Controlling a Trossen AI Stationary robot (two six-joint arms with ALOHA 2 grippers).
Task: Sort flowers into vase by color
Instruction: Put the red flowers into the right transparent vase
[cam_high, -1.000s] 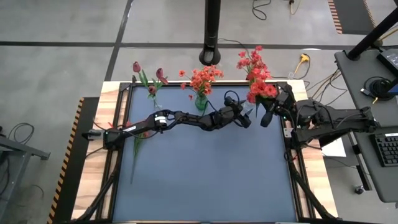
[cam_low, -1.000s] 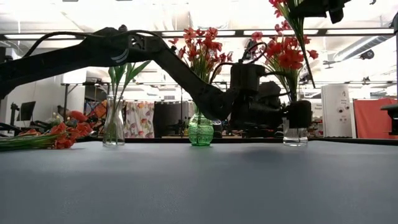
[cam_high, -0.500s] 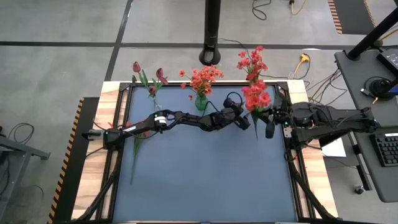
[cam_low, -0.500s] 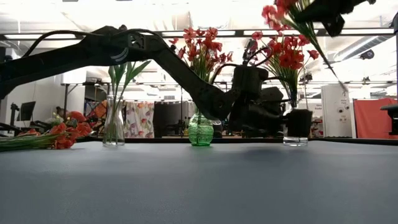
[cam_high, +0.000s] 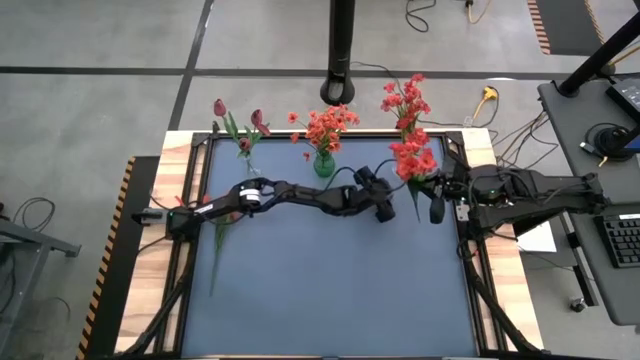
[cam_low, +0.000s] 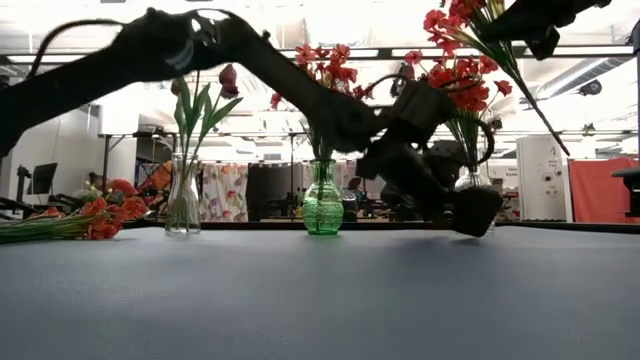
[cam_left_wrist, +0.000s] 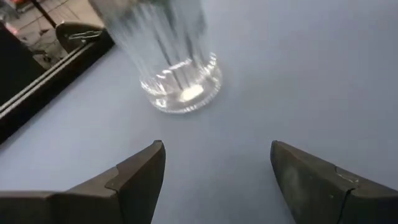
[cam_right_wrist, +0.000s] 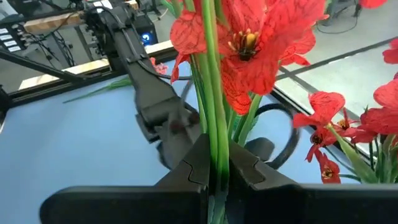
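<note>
My right gripper (cam_right_wrist: 216, 158) is high over the table's far right and shut on a red flower (cam_right_wrist: 249, 37), whose blooms (cam_high: 415, 158) rise above it. My left gripper (cam_left_wrist: 214, 165) stands open and low just short of the clear vase (cam_left_wrist: 181, 87) at the far right, touching nothing. That vase holds red flowers (cam_high: 405, 100). A green vase (cam_high: 323, 165) holds orange-red blooms. A clear vase (cam_low: 183, 205) at the far left holds maroon tulips (cam_high: 220, 107). My right gripper pinches the red flower's green stem (cam_right_wrist: 214, 134) between its two fingers, below the blooms. The fingers come about level from the table's right and lie across the stem. The flower is lifted clear, blooms up, and its lower stem (cam_low: 560, 135) slants down.
More flowers (cam_high: 215, 235) lie along the table's left edge, seen low at the left (cam_low: 70, 225) in the level view. The blue mat (cam_high: 330, 290) spreads toward the near edge. A black post (cam_high: 342, 50) stands beyond the far edge.
My left gripper has drawn back from the right clear vase toward the near edge and tipped downward, its fingers as wide as before. My right gripper has turned at the wrist, so the held flower has gone from nearly upright to slanted.
</note>
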